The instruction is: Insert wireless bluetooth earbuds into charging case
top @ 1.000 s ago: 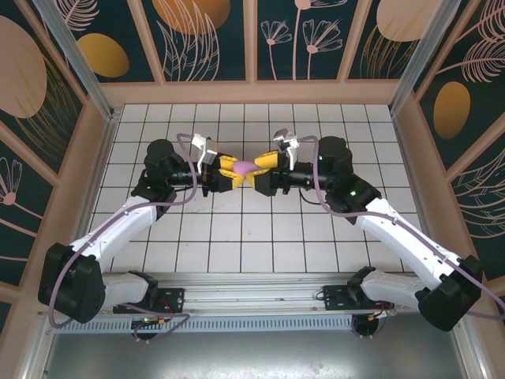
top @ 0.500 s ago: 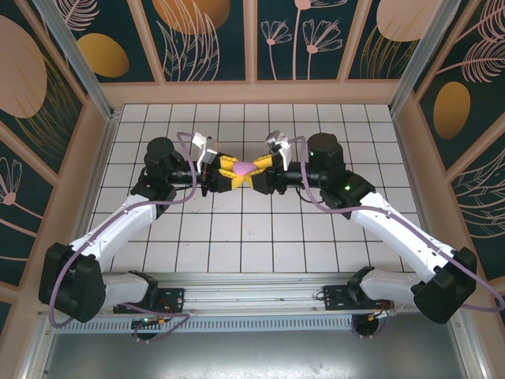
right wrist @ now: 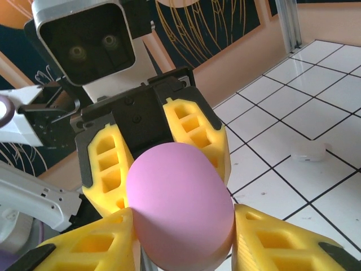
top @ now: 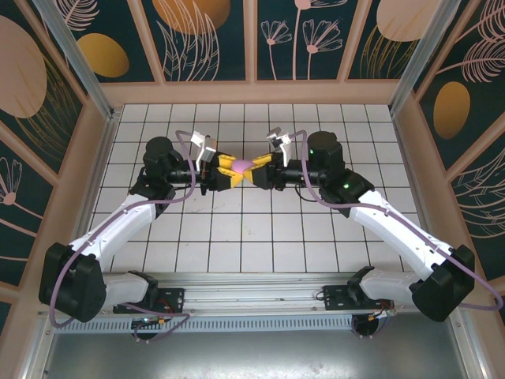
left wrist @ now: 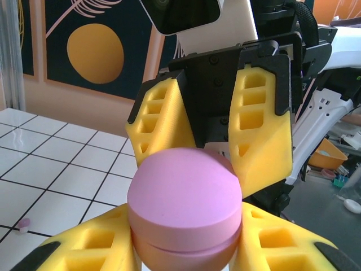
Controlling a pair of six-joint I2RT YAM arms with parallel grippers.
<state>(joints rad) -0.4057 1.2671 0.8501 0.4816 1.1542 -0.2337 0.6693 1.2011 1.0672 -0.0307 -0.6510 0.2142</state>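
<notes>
A closed pink case is held above the tiles, pinched from both sides. The left gripper clamps it, and the right gripper presses against it opposite. A pink earbud lies on the floor left of the left gripper. A white object lies right of the right gripper.

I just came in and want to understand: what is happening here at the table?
The two arms meet over the middle of the tiled table. The left tool and the right tool both grip one closed pink charging case between them. A tiny pale pink piece, likely an earbud, lies on the tiles, not yet in the case.
</notes>
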